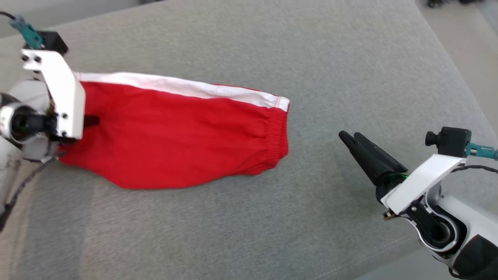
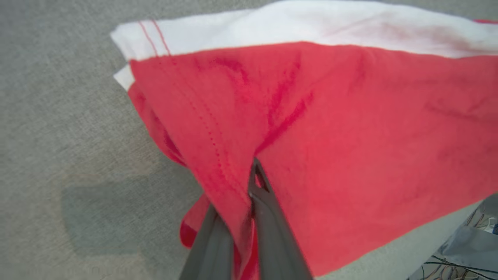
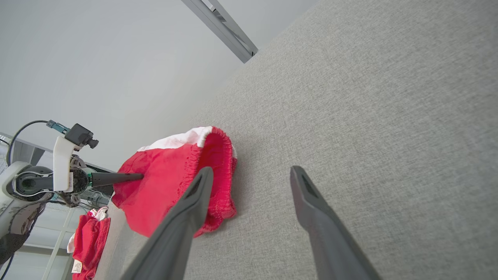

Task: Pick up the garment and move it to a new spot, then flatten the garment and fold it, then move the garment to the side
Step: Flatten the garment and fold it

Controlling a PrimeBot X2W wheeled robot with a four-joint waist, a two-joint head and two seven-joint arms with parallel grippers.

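**Position:** The garment [image 1: 175,136], red shorts with a white side stripe, lies folded in half lengthwise on the grey upholstered surface [image 1: 350,58]. It sits left of centre, with the elastic waistband to the right.

**Left gripper [image 1: 91,120]:** Its fingers are pressed together on the left hem, with cloth pinched between them and lifted slightly there.

**Right gripper [image 1: 350,136]:** It hovers well right of the waistband. Its fingers are spread and hold nothing.

**Assessment:** The grasp is made. The rest of the folding and setting aside appear outstanding.
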